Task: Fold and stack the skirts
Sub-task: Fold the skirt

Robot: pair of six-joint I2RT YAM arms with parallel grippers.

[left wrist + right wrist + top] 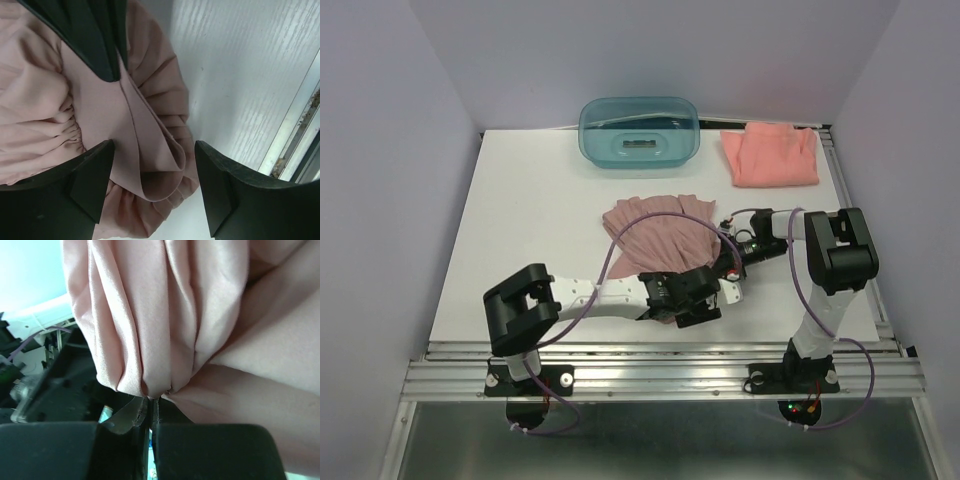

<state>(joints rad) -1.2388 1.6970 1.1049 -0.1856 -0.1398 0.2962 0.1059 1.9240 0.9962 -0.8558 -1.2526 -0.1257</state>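
Observation:
The mauve-pink pleated skirt (660,235) lies bunched at the table's middle. The coral-salmon skirt (770,155) lies folded at the back right. My right gripper (728,265) is shut on the mauve skirt's near right edge; in the right wrist view the cloth (165,315) hangs from the closed jaws (152,407). My left gripper (690,298) is open at the skirt's near edge. In the left wrist view its fingers (90,185) straddle a raised fold of the mauve cloth (150,155) without closing on it. The right gripper's black finger (90,35) pinches the same cloth above.
A translucent teal tub (638,130) stands at the back centre. The white table (530,230) ends in a metal rail (660,352) at the near edge, which also shows in the left wrist view (295,135). Purple cables loop from both arms.

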